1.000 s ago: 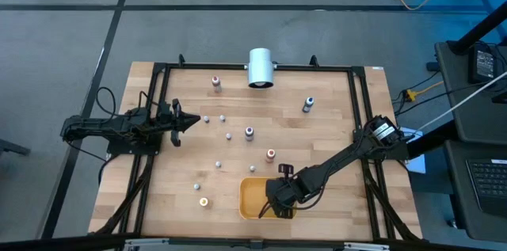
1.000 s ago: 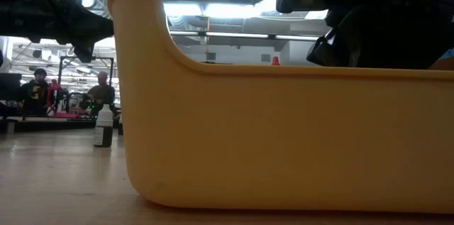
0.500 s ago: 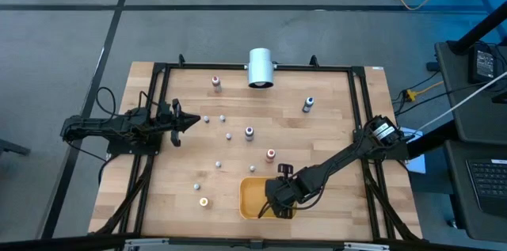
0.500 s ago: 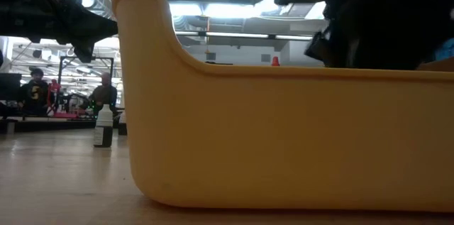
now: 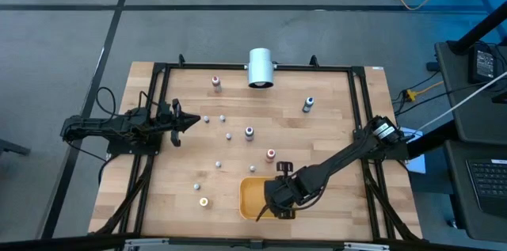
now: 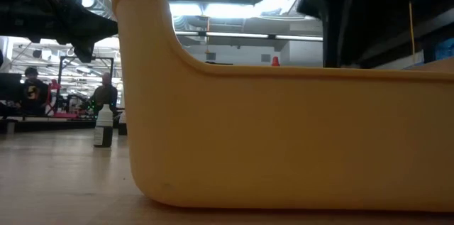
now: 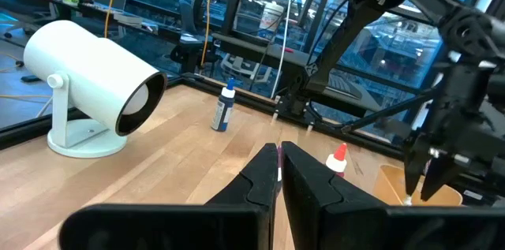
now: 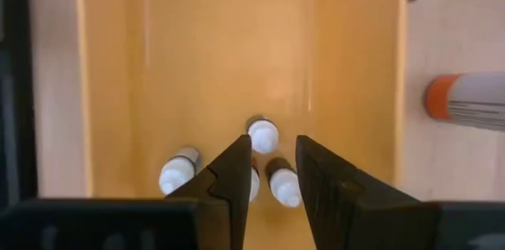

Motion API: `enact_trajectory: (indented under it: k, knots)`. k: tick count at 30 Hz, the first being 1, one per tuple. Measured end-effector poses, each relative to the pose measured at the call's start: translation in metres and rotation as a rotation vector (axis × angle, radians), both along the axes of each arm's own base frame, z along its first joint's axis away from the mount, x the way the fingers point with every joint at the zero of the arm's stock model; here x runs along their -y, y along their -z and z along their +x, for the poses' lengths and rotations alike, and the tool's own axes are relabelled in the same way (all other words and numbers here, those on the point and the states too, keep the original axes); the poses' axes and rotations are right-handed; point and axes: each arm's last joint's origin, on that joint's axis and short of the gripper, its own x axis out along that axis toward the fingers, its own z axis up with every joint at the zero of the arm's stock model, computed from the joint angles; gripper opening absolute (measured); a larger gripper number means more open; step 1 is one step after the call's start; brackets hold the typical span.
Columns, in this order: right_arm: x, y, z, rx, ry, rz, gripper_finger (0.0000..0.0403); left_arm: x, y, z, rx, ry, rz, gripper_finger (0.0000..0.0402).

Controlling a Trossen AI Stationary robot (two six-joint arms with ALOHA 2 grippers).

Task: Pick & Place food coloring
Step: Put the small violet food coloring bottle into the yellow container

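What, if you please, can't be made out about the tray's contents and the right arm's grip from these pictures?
- High view: the right end effector covers the orange tray, hiding its bottles.
- Low view: the tray wall hides everything inside.
- Right wrist view: the bottles are partly hidden behind the fingers; a grip can't be judged.
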Motion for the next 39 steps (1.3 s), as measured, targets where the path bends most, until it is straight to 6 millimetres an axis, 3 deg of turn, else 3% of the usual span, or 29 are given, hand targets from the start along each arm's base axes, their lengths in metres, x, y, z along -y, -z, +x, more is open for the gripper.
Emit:
enact_trajectory:
  k: [15,24,29,39]
  knots:
    - [0.004,-0.073,0.004,0.095,0.002,-0.144,0.0102,0.000,0.000,0.000,-0.001,0.000,0.000,0.0017]
    - [0.015,-0.085,0.009,0.100,-0.100,-0.165,0.0102,0.000,0.000,0.000,0.000,0.000,0.000,0.0017]
    - [0.032,-0.087,0.016,0.057,-0.249,-0.147,0.0102,0.000,0.000,0.000,0.000,0.000,0.000,0.0017]
    - [0.094,-0.101,0.034,0.069,-0.498,-0.118,0.0102,0.000,0.000,0.000,-0.001,0.000,0.000,0.0017]
